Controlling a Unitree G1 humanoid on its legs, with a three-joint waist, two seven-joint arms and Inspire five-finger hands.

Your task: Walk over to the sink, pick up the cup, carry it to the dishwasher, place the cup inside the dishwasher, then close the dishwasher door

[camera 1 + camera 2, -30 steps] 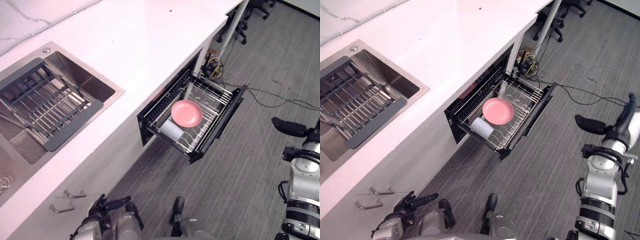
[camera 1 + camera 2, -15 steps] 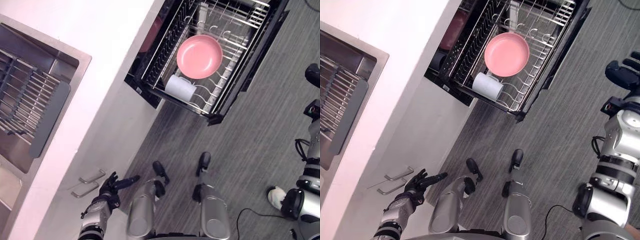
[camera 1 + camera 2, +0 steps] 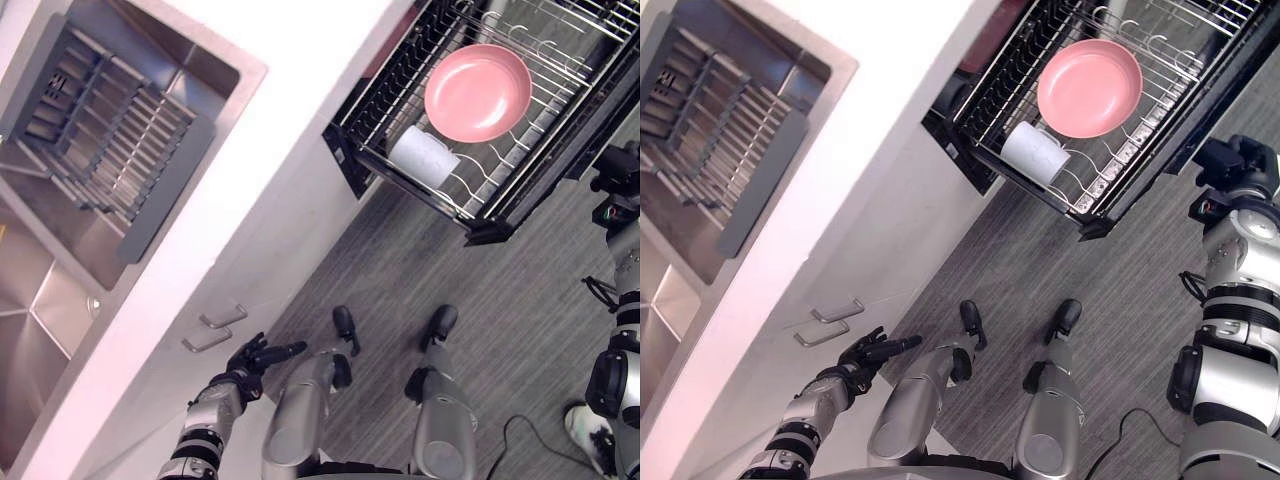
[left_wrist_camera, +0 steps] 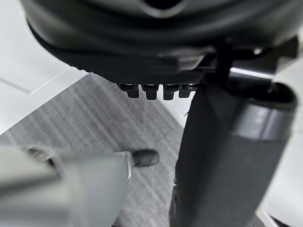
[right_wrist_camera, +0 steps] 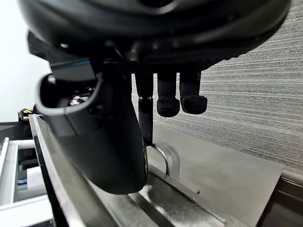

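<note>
1. The cup point(image 3: 424, 157) lay on its side in the wire rack point(image 3: 500, 160) of the pulled-out dishwasher drawer, just beside a pink bowl point(image 3: 477, 92). Placing looked done, and closing was what remained.
2. The right hand point(image 3: 1225, 162) was at the outer face of the drawer's front panel point(image 3: 540, 170). Its fingers point(image 5: 166, 97) were curled in, holding nothing, above the panel's metal handle point(image 5: 163, 152). Whether one of them touched the handle could not be told.
3. The drawer lay between that hand and the opening under the tabletop point(image 3: 300, 60). A closing push would likely run square to the panel's long edge, toward the tabletop.
4. The left hand point(image 3: 865, 352) hung low near the cabinet pulls point(image 3: 222, 318), fingers spread and empty, well apart from the dishwasher. The right hand was clearly the nearer one.
</note>
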